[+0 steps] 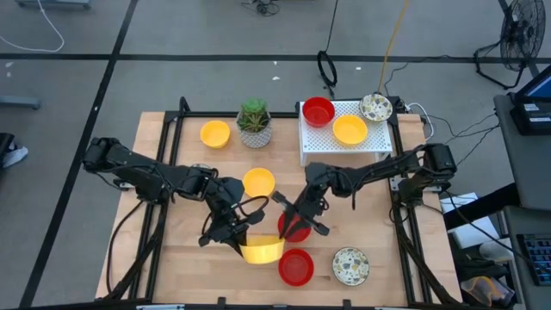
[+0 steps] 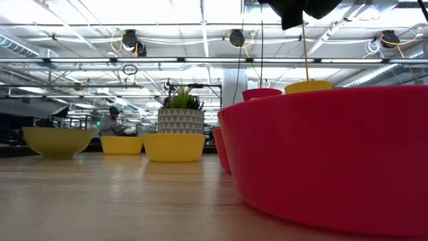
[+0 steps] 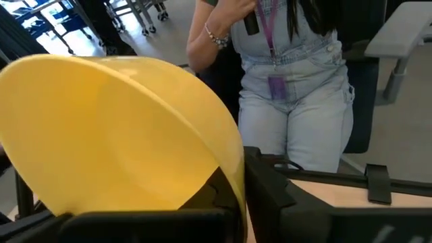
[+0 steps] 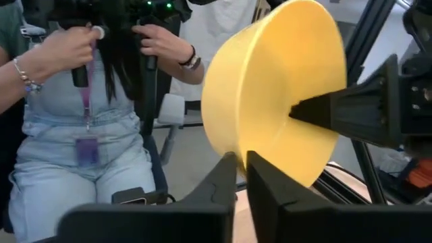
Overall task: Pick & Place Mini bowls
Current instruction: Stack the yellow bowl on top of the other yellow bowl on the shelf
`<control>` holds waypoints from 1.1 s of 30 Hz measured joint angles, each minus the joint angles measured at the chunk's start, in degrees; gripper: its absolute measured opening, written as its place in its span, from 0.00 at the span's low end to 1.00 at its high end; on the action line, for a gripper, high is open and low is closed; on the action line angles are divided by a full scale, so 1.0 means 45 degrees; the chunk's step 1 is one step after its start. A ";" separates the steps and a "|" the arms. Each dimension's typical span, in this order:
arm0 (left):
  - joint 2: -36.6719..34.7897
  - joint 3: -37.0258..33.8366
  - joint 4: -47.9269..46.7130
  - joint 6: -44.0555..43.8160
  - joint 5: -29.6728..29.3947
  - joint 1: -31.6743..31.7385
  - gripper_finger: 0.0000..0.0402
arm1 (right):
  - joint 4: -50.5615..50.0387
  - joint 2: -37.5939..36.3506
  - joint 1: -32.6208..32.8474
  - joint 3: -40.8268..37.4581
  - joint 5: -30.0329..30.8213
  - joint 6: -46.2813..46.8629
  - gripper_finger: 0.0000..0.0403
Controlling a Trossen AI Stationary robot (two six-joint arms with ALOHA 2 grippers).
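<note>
Your left gripper (image 1: pixel 245 245) has its fingers clenched on a yellow bowl (image 1: pixel 262 251) at the near table (image 1: pixel 172 258) edge; right gripper (image 1: pixel 297 226) fingers pinched on the same bowl's rim

Nine mini bowls are seen: one yellow bowl (image 1: pixel 262 251) is held tipped on its side above the front of the table, with a red bowl (image 1: pixel 293 226) just behind it. A second red bowl (image 1: pixel 296 267) and a speckled bowl (image 1: pixel 350 264) lie upright near the front, two yellow ones (image 1: pixel 215 133) (image 1: pixel 258 182) farther back, and a red (image 1: pixel 318 111), a yellow (image 1: pixel 349 130) and a speckled one (image 1: pixel 375 108) are set on the white rack (image 1: pixel 320 138).
</note>
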 joint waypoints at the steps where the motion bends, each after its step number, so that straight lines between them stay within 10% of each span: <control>1: 0.0000 0.0000 0.0000 0.0004 -0.0004 0.0000 0.05 | 0.0004 -0.0004 0.0014 0.0000 -0.0016 0.0002 0.02; 8: 0.0000 -0.0002 0.0256 -0.0217 -0.0136 -0.0018 0.03 | 0.0097 -0.0015 0.0216 -0.0005 0.0036 0.0303 0.01; 33: -0.0019 0.0000 0.1916 -0.4208 -0.0626 -0.0087 0.53 | 0.0063 -0.0010 0.0453 -0.0015 0.0139 0.0643 0.00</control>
